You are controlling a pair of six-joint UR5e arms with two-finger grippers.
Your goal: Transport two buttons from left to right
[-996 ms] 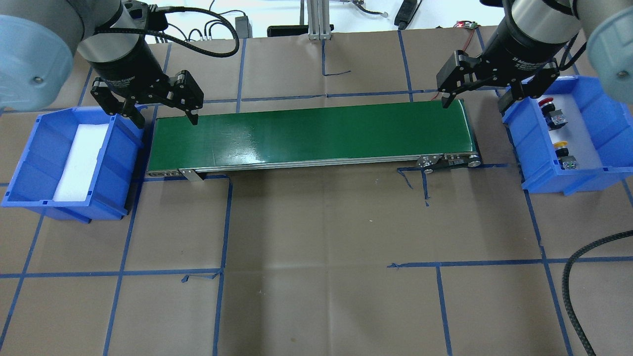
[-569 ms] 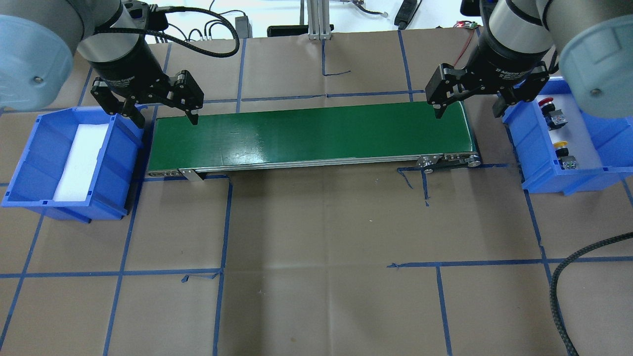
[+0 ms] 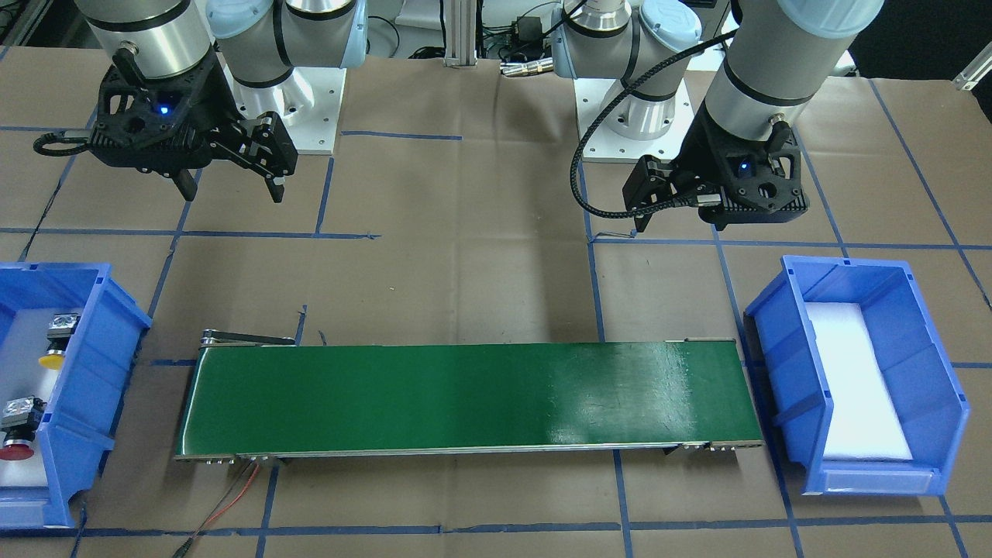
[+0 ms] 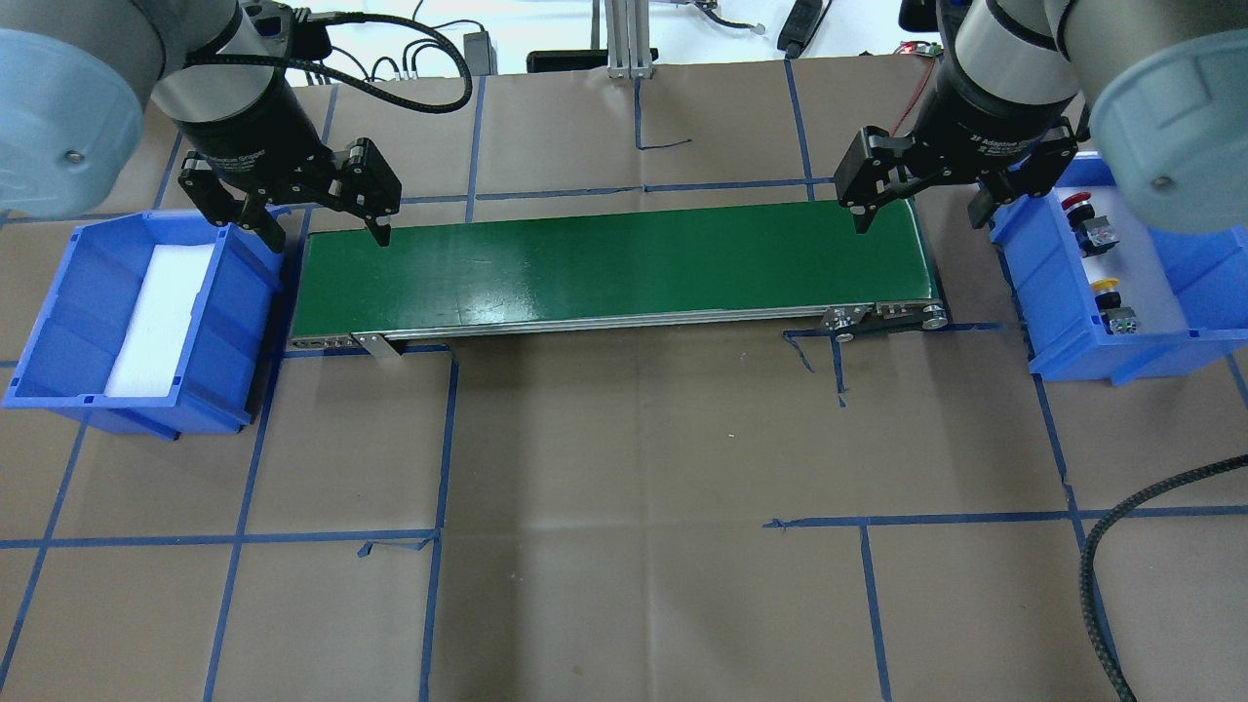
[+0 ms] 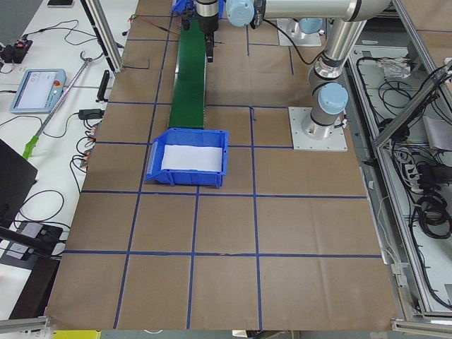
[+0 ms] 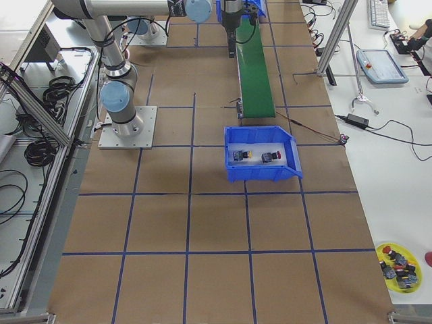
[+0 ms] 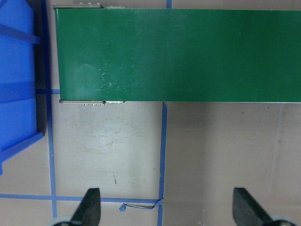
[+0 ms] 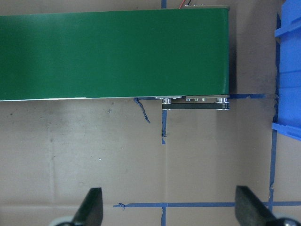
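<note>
Near belt [image 4: 614,268] ends, left gripper [image 4: 329,238], right gripper [image 4: 918,220], fingers [image 4: 382,234] apart, red button [image 4: 1075,201], yellow button [image 4: 1107,286] within bin [image 4: 1033,263].

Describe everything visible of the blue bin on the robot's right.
The blue bin is open-topped, plastic-looking, with ribbed walls, upright on the table beside the end of the conveyor. A white foam pad lines its floor; the red button and yellow button lie on it, apart. The right pincer hovers clear of it.
</note>
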